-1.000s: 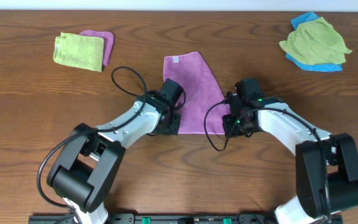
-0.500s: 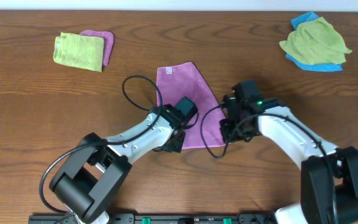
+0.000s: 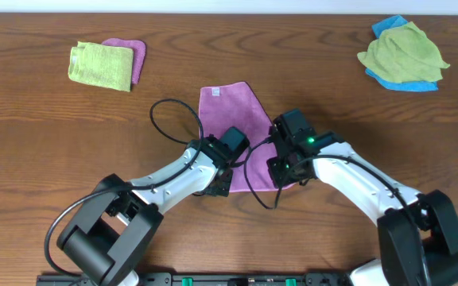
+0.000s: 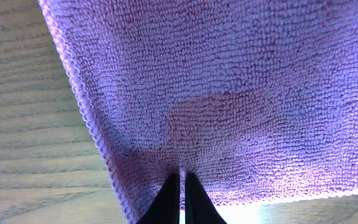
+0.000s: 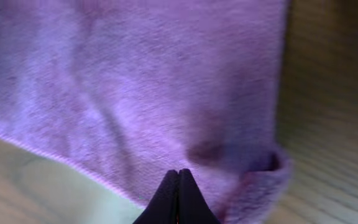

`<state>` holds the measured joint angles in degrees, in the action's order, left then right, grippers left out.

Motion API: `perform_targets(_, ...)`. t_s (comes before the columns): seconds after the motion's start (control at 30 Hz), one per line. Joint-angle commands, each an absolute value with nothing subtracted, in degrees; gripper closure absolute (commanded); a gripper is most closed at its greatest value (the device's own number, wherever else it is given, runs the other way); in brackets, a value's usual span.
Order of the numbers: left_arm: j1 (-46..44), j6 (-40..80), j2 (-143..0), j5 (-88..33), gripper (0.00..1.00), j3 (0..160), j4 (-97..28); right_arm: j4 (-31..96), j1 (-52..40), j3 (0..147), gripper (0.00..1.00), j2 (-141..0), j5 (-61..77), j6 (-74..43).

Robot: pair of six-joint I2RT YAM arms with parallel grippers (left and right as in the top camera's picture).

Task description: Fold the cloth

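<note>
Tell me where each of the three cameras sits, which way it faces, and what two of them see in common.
Overhead: fixed above the brown wooden table, looking straight down; both arms show, bent over the lilac fuzzy microfibre cloth.
Left wrist: on the left arm, looking along the shut left gripper at the cloth's near left corner.
Right wrist: on the right arm, looking along the shut right gripper at the cloth's near right corner.
Shared: both wrist views show the same cloth on the table.
</note>
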<state>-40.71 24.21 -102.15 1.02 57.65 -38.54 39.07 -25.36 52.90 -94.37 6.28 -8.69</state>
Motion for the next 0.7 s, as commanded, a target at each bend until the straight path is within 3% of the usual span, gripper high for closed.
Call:
perform_targets(0.0, -40.5, 24.7, -100.6, 2.3, 0.94, 57.0, -38.5, 37.6, -24.2, 51.4, 0.98, -93.3, 3.2, -9.3)
perform_targets(0.67, -40.5, 25.0, -100.4, 2.6, 0.94, 57.0, -39.9, 32.6, -23.3, 39.7, 0.98, -93.3, 9.6, -9.9)
